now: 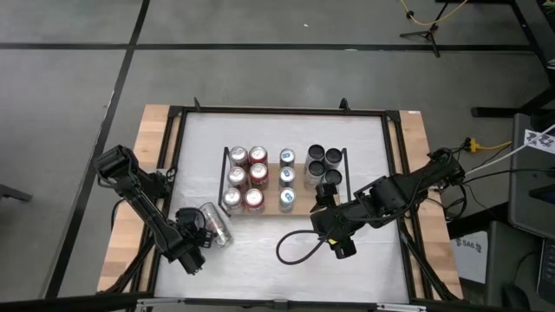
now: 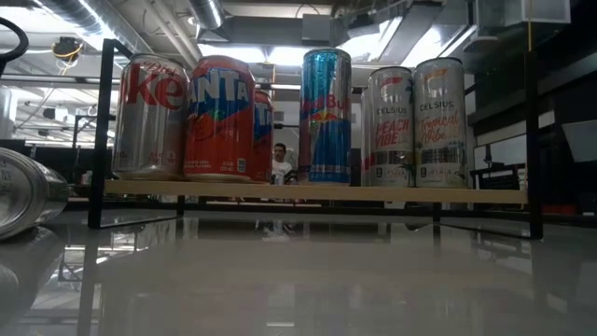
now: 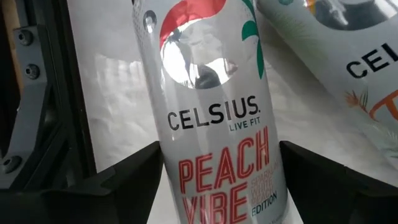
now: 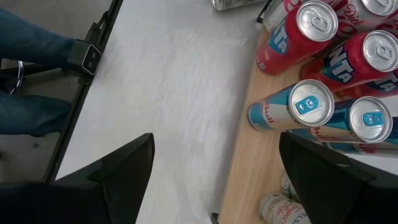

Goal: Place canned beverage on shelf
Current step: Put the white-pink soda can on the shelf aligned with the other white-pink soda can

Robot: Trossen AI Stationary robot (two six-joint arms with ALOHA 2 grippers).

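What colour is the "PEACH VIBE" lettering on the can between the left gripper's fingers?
Red, on a silver can; the left wrist view shows it best.

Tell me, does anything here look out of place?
Yes: two silver cans lie on their sides on the white table, off the shelf, one of them between the left gripper's open fingers. Every other can stands upright on the shelf.

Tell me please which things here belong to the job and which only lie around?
For the job:
- lying Celsius cans, one between the open fingers of the left gripper
- shelf

Only around:
- cans already on the shelf
- right gripper, open, above the shelf's edge
- black cable loop
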